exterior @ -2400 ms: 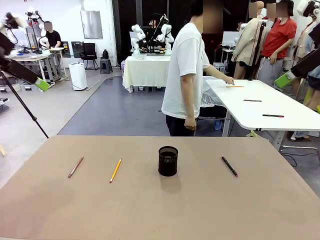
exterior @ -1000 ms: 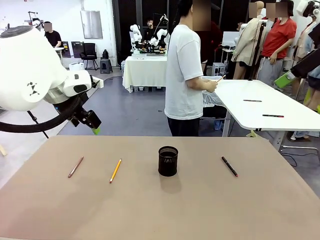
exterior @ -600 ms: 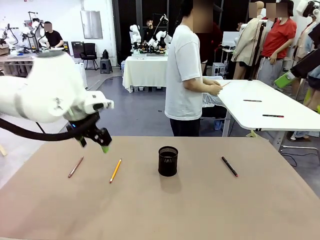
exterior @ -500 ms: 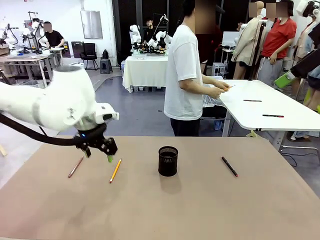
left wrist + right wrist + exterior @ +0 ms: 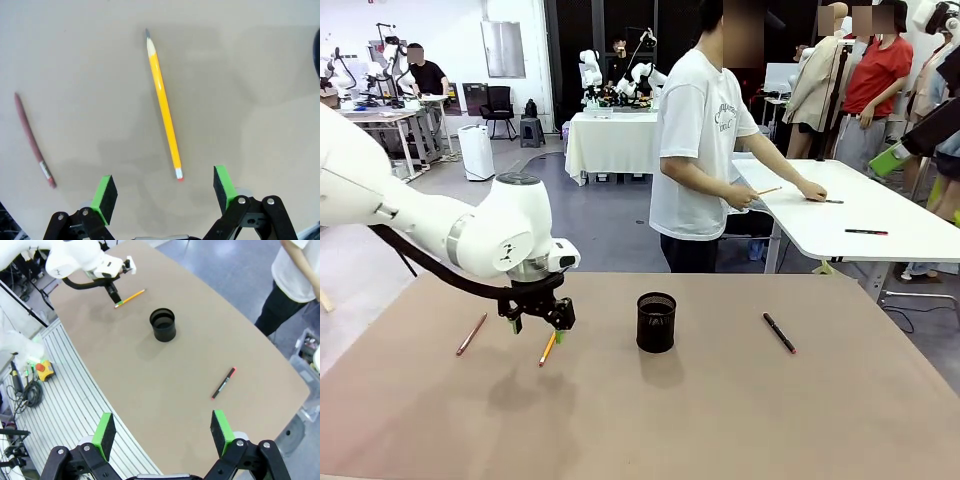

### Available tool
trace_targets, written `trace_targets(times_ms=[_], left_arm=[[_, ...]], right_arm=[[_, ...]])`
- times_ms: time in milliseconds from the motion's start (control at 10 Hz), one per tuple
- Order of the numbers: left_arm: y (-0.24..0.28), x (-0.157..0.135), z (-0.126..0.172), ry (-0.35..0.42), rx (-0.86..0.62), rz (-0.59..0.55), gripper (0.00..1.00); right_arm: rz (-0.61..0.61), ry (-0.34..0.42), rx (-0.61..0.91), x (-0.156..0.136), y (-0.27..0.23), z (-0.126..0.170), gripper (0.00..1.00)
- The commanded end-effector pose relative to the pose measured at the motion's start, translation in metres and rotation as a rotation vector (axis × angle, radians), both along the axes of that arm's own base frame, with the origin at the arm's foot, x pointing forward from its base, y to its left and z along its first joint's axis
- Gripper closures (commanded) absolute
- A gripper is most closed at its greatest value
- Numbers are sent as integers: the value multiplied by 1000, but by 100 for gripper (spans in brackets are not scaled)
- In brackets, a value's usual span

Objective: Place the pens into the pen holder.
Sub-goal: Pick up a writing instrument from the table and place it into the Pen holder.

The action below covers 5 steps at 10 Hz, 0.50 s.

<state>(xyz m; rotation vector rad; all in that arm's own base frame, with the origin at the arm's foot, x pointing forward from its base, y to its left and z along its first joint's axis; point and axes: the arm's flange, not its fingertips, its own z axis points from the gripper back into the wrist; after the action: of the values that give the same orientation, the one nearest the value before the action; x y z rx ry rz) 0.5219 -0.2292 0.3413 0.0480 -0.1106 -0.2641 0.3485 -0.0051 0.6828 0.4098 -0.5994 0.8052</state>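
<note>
One yellow pencil (image 5: 164, 105) lies under left hand (image 5: 164, 192), jaws wide; untouched.

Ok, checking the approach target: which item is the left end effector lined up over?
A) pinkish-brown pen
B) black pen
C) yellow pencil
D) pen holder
C: the left wrist view shows the yellow pencil centred ahead of the open left end effector, untouched.

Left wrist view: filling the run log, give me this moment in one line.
left pincer open above yellow pencil | right pincer open, high over table | pen holder empty
</note>
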Motion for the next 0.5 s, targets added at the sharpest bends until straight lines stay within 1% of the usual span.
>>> trace_targets(times_ms=[0,100,200,300,400], left_arm=[[-5,21,0,18,20,18,0],[-5,21,-4,26,27,16,0],[-4,11,5,29,-4,6,0],[-4,17,-6,21,3,8,0],[-4,17,-6,21,3,8,0]], right_arm=[[2,2,15,0,2,2,0],[2,2,15,0,2,2,0],[2,2,15,0,2,2,0],[2,2,15,0,2,2,0],[2,2,15,0,2,2,0]])
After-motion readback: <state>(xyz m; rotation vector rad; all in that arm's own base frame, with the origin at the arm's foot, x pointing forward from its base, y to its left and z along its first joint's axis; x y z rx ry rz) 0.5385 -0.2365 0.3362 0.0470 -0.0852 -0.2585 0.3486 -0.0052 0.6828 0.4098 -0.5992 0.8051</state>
